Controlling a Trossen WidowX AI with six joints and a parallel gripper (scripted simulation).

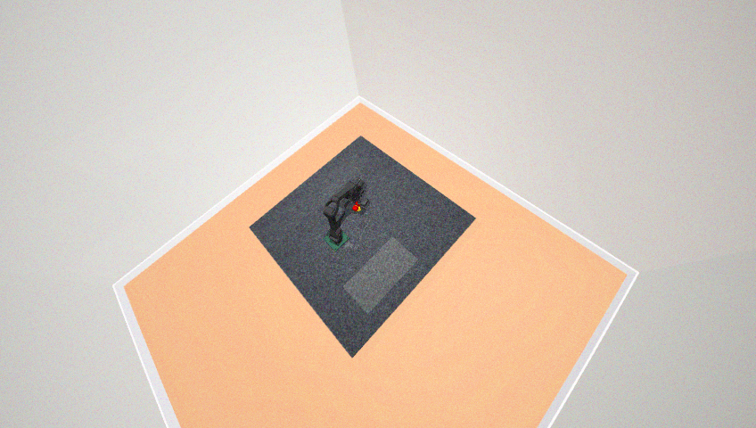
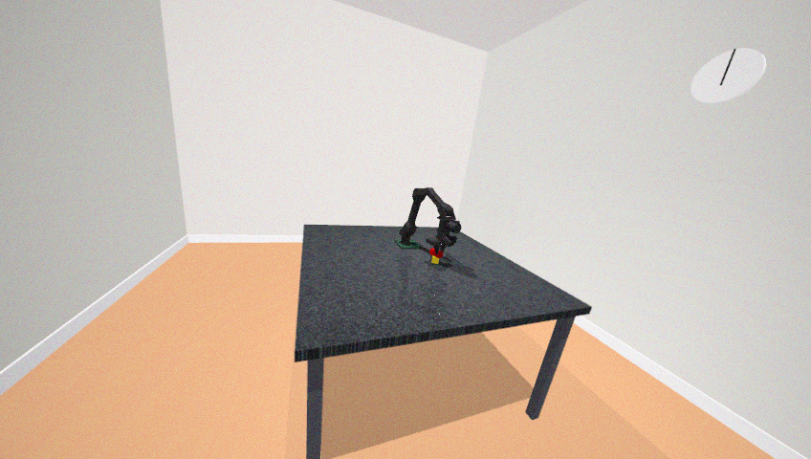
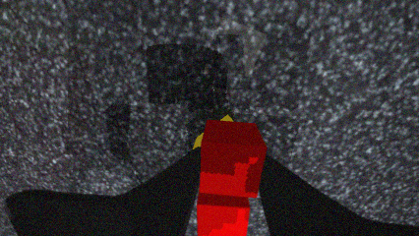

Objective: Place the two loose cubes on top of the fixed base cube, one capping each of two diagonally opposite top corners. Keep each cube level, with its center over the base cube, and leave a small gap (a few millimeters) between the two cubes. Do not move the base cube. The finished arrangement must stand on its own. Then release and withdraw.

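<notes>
The yellow base cube (image 1: 358, 209) (image 2: 435, 260) stands on the table, and only two small parts of it (image 3: 227, 118) show in the wrist view. My gripper (image 3: 229, 155) (image 2: 439, 249) points down and is shut on a red cube (image 3: 228, 157) (image 2: 440, 253), holding it at the base cube's top. Whether it touches the base is too small to tell. The other red cube (image 3: 222, 221) (image 2: 432, 251) is at about the same height, beside the held one. The gap between the two red cubes is not clear. The held cube hides most of the base in the wrist view.
The arm stands on a green base plate (image 1: 336, 242) (image 2: 405, 244) on the dark speckled table (image 1: 403, 191) (image 2: 363, 290). A paler rectangle (image 1: 379, 275) shows on the table top in the top view.
</notes>
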